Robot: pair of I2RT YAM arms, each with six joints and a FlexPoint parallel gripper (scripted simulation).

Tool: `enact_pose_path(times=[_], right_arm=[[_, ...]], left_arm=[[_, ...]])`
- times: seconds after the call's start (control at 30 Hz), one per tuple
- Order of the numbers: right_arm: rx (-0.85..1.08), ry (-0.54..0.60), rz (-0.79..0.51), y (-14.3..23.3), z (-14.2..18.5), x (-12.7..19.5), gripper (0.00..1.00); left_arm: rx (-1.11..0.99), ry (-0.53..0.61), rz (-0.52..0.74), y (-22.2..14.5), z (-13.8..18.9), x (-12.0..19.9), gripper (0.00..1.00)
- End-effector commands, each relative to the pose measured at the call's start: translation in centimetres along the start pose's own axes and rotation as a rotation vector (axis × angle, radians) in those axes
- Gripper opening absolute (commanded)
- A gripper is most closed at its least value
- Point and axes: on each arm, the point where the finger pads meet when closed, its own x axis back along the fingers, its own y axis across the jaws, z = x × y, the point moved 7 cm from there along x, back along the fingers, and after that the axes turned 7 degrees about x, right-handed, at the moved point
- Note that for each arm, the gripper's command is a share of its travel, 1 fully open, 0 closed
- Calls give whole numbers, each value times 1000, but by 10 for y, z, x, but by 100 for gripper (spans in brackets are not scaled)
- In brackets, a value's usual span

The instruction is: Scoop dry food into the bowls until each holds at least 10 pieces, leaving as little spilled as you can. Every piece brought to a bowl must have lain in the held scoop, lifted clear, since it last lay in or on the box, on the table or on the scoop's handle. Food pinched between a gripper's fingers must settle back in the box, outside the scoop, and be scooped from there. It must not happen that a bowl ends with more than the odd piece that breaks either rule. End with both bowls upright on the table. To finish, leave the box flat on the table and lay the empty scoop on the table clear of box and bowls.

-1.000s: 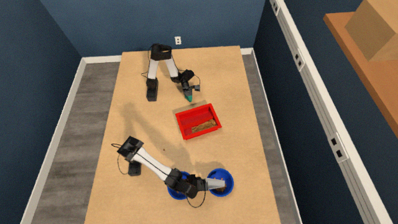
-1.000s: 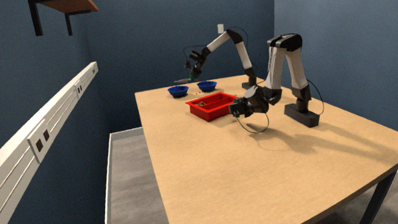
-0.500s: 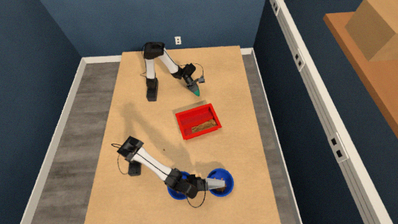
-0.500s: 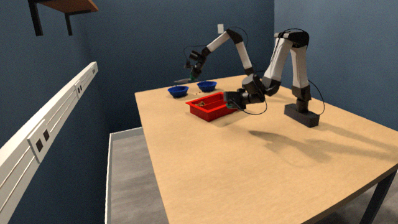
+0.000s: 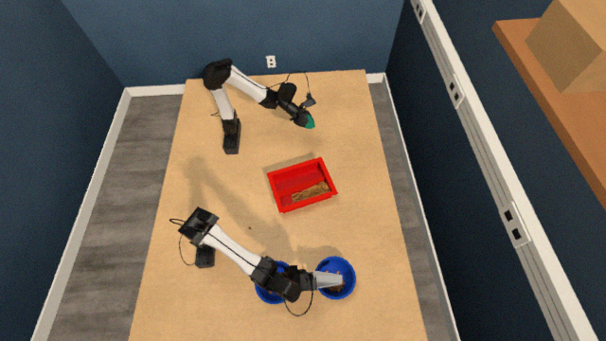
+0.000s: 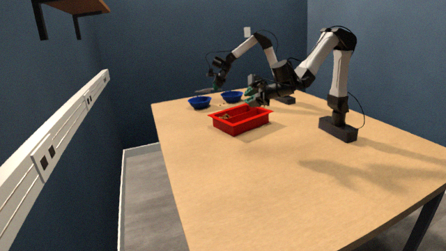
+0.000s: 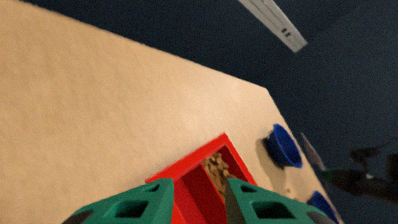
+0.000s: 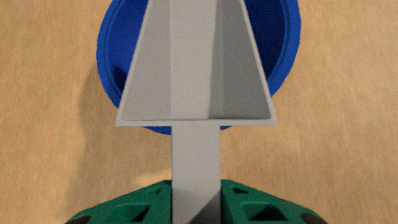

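Clock directions are from above, with twelve at the top of the top view.

The scoop (image 5: 329, 279) (image 6: 203, 90) (image 7: 312, 150) (image 8: 195, 60) is in the air over the first bowl (image 5: 336, 260) (image 6: 199, 102) (image 7: 285, 147) (image 8: 102, 55). The right gripper (image 5: 310, 280) (image 6: 215, 87) (image 7: 322, 173) (image 8: 196, 189) is clamped on its handle. No food shows on the visible part of the scoop, so this load has probably been tipped out.

Brown pieces (image 5: 338, 286) lie in that bowl; they cannot be counted. At nine o'clock, partly under the right arm, is the second bowl (image 5: 258, 291) (image 6: 231, 95) (image 7: 322, 205), with a few pieces partly visible. Both bowls stand upright. A few crumbs (image 6: 221, 104) lie on the table (image 5: 355, 218) (image 6: 195, 167) (image 7: 100, 100) (image 8: 45, 150) between them, and one dark speck (image 5: 250, 227) is farther off, toward ten o'clock.

Toward eleven from the first bowl, the red box (image 5: 275, 189) (image 6: 240, 127) (image 7: 190, 160) sits flat, with a heap of food (image 5: 310, 191) (image 6: 224, 116) (image 7: 217, 170) along its bowl-facing side. Beyond it, near twelve, the left gripper (image 5: 310, 121) (image 6: 249, 97) (image 7: 199, 187) hovers, fingers slightly apart, holding nothing.

Serving looks well under way; whether either bowl has ten is unclear. Any top-up remains, then laying the scoop down clear of everything.

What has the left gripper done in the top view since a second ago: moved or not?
Yes. The left gripper has drawn away from the red box, toward the wall behind it and picture-right.
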Motion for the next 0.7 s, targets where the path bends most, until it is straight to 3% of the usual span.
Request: enact_pose_path(times=[0.0, 0.43, 0.53, 0.67], right_arm=[[22, -58, 9, 2, -12, 12, 0], [22, -58, 9, 2, -12, 12, 0], [22, -58, 9, 2, -12, 12, 0], [22, -58, 9, 2, -12, 12, 0]], left_arm=[[-78, -42, -77, -9, -15, 3, 28], [-327, -283, -246, -53, -77, 48, 28], [-337, -269, -257, -54, -73, 44, 28], [-411, -346, -293, -77, -88, 63, 28]])
